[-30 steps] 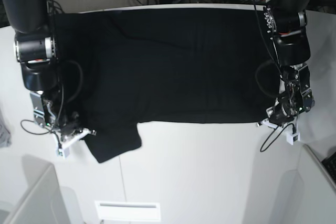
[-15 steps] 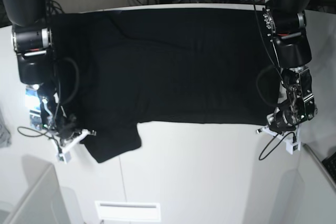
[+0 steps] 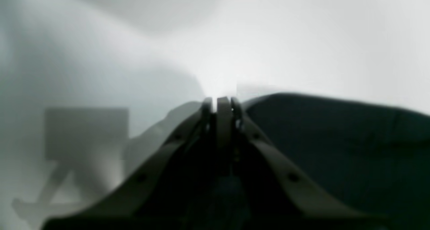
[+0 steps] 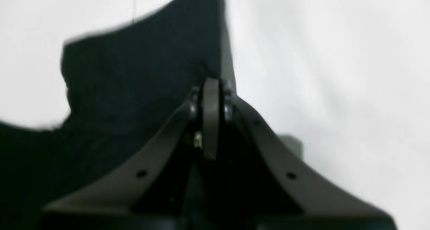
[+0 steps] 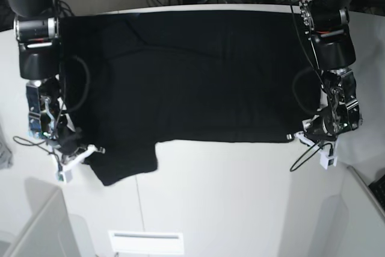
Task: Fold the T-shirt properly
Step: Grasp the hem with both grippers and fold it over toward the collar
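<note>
Both arms shifted upward; T-shirt (image 5: 192,76) covers table (image 5: 228,197).

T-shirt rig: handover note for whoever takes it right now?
Left claw: shut, at the T-shirt near-edge corner; grip on cloth can't be confirmed.
Right claw: shut, at the sleeve edge; grip likewise unclear.
Shirt: spread flat, plain black side up, across the table, one sleeve sticking out toward the near side.
Done: laid out.
Left: all folds.
</note>
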Tool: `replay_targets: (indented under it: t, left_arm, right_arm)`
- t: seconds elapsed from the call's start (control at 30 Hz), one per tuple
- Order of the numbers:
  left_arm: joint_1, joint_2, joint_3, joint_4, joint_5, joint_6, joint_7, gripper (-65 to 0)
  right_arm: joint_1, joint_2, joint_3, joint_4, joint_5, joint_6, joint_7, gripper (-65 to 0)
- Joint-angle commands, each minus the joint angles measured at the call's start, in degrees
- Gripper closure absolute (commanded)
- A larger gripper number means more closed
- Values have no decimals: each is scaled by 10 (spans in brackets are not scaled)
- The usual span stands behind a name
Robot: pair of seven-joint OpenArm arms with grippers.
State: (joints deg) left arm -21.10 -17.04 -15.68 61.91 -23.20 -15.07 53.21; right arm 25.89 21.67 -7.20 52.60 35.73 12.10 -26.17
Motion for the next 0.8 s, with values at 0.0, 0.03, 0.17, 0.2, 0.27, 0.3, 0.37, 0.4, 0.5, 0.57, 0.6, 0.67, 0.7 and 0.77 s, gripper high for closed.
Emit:
replay_targets:
  t: [0.0, 0.03, 0.17, 0.2, 0.27, 0.3, 0.37, 0.4, 0.5, 0.57, 0.6, 0.67, 0.7, 0.77]
  left_arm:
    - [-13, -9, -3, 34, -8, -4, -12, 0]
    - [-6, -9, -3, 57, -8, -4, -11, 0]
    - [9, -9, -7, 121, -8, -4, 20, 0]
    - [10, -9, -19, 131, -8, -4, 34, 0]
    - [12, -6, -54, 156, -8, -4, 58, 0]
    - [17, -6, -67, 164, -8, -4, 69, 0]
    - [25, -5, -84, 181, -8, -4, 80, 0]
    - [26, -5, -84, 189, -8, -4, 82, 0]
    - [49, -6, -91, 208, -8, -4, 83, 0]
    - [67, -6, -92, 223, -8, -4, 83, 0]
    - [76, -6, -92, 231, -8, -4, 83, 0]
    - [89, -6, -92, 246, -9, -4, 83, 0]
    - [95, -6, -92, 253, -9, -4, 83, 0]
    - [100, -6, -92, 261, -9, -4, 83, 0]
  right_arm:
    - [14, 12, 12, 21, 5, -4, 13, 0]
    - [11, 12, 16, 32, 5, -5, 9, 0]
    - [-2, 13, 21, 60, 5, -5, -24, 0]
    - [-6, 13, 21, 66, 5, -7, -24, 0]
    - [-15, 13, 21, 85, 5, -8, -25, 0]
    - [-21, 13, 21, 94, 5, -8, -25, 0]
    - [-31, 13, 21, 114, 6, -9, -26, 0]
    - [-37, 13, 29, 122, 6, -9, -32, 0]
    - [-55, 8, 76, 150, 6, -9, -67, 0]
    - [-75, 6, 101, 175, 6, -9, -82, 0]
    - [-81, 2, 109, 188, 6, -9, -86, 0]
    - [-94, -1, 122, 206, 6, -9, -99, 0]
    - [-99, -3, 131, 213, 6, -9, -108, 0]
    - [-108, -4, 145, 225, 6, -9, -122, 0]
